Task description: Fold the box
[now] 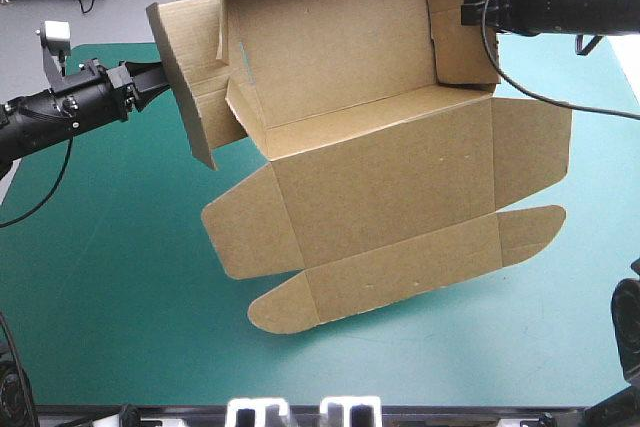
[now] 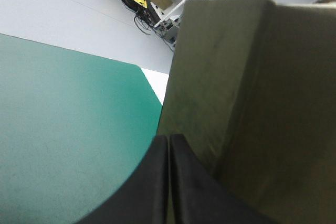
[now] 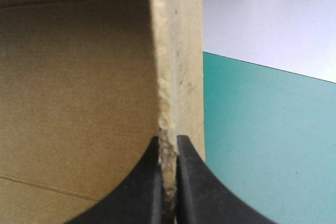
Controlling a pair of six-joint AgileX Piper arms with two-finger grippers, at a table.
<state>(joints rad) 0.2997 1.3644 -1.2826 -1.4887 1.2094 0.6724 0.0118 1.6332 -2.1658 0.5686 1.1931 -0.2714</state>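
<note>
The box (image 1: 370, 137) is up in the air with the teal-green surface (image 1: 100, 277) lying beneath it, held up by the right arm alone while the left pushes on its side panel. The left tool (image 1: 160, 82) has its black fingers pressed all but together on the box's left side panel, pushing on the board from outside with nothing between them. The right tool (image 1: 468, 12) is nipped tightly on the edge of the box's right wall. The box's upper half is already a shallow tray with its back and side walls raised. Its lid panel, with 2 side flaps and a rounded tuck flap, hangs flat below that tray. Whether the lowest flap touches the surface I cannot tell. To my eye the walls are the step in hand: raised, but not yet locked. Next, I'd guess, the box wants setting down flat, so that 1 tool can let go and tuck a side wall in without the tray springing apart.
</note>
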